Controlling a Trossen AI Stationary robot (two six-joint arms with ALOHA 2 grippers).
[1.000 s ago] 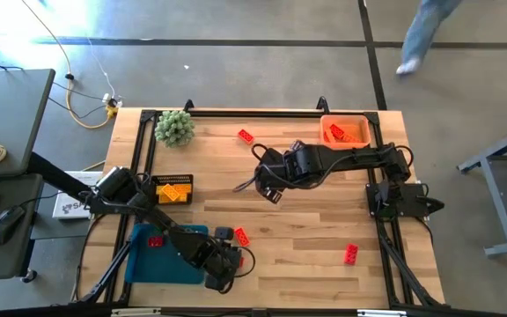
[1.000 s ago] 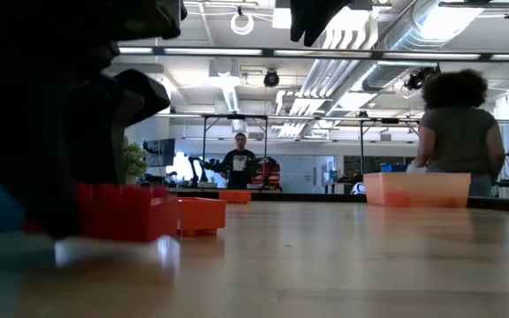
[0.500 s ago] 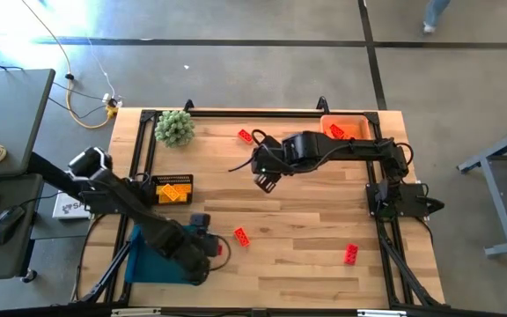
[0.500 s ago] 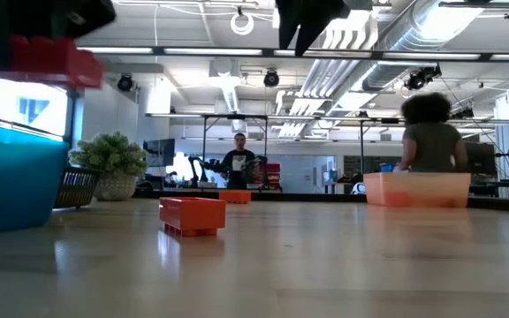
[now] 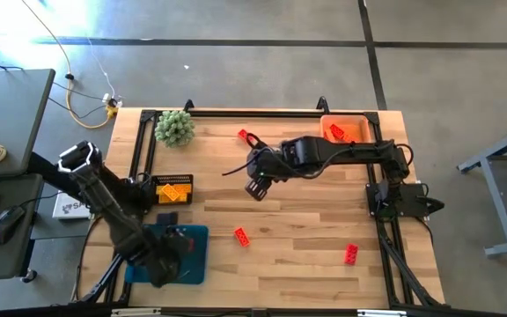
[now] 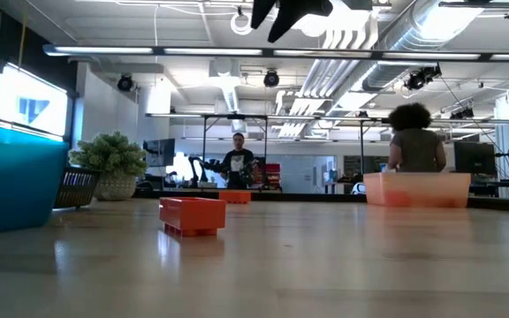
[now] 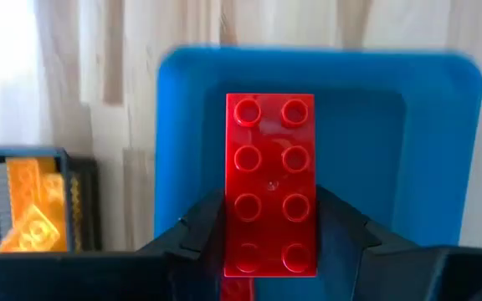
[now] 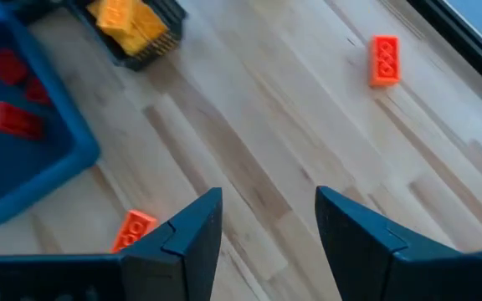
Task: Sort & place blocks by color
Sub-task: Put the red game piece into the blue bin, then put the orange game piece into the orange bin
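Wood tabletop [image 5: 306, 220] fills the middle of the high view, framed by a dark rail along its upper edge and both sides. The left gripper [image 7: 270, 251] hangs over the blue tray [image 7: 442, 150] at the lower left of the high view, its jaws clamped on a red brick [image 7: 270, 184] held flat, studs facing the wrist camera. More red bricks [image 8: 11, 117] lie inside that tray. Just above it in the high view sits a dark wire basket [image 5: 172, 188] with yellow bricks; a green spiky plant ball [image 5: 174, 129] stands in the upper left corner. The right gripper [image 8: 266, 226] hovers above the bare centre, jaws apart and holding nothing. An orange tray [image 5: 345, 130] sits at the upper right. Loose on the wood, well apart from each other: an orange brick [image 5: 241, 236] at lower centre, a red brick [image 5: 351, 254] at lower right, another red one [image 5: 246, 136] near the upper rail. Open wood lies between them. No readable writing shows on the table. In the low view, a person [image 6: 412, 146] stands beyond the orange tray.
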